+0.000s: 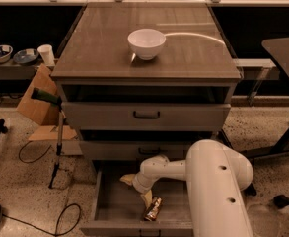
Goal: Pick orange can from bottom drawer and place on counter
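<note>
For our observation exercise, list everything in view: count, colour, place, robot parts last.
counter: one, grey-brown, cabinet top.
white bowl: one, white, on the counter.
upper drawers: two, grey, below the counter.
bottom drawer: one, grey-brown, pulled open.
orange can: one, orange-gold, lying in the bottom drawer.
paper cup: one, white, left ledge.
arm: one, white, reaching into the bottom drawer.
gripper: one, tan fingers open, beside the orange can.
</note>
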{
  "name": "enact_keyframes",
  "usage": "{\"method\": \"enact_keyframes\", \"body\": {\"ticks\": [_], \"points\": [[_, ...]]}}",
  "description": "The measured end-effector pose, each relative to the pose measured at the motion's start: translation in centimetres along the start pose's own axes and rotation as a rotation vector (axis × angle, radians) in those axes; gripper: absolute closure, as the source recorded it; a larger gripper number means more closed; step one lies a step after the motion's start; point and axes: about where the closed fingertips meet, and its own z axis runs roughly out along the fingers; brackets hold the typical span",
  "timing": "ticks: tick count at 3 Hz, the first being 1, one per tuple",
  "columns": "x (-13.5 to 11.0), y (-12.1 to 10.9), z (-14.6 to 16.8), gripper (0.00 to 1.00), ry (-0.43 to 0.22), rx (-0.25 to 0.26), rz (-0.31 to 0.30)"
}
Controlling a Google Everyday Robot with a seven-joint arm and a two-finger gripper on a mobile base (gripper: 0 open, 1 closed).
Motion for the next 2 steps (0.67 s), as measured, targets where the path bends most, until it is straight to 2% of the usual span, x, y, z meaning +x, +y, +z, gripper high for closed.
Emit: {"method": "enact_keyframes", "body": {"ticks": [2], "points": [[2.6,6.8,0.2,0.0,0.032,-0.013,0.016]]}}
